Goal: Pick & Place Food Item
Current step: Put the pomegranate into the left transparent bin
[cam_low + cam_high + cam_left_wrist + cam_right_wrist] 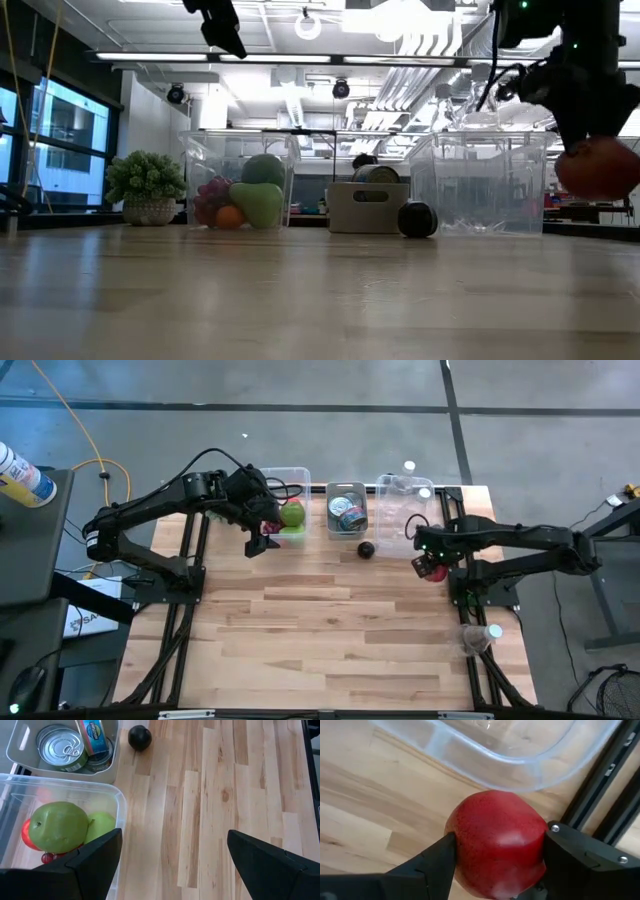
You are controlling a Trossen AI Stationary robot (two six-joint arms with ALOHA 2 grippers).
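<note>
No wording can be read with any certainty. A can [93, 736] lying on its side in the grey bin [20, 747] at the table's far edge carries a blue label with white lettering, too small to make out. A white sheet [85, 622] on the floor shows dark print, also illegible.

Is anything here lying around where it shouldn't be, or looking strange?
One thing: a small dark round item sits loose on the table, just in front of the grey bin of cans, while other food sits in bins. The red fruit is not stray: the right gripper holds it.
</note>
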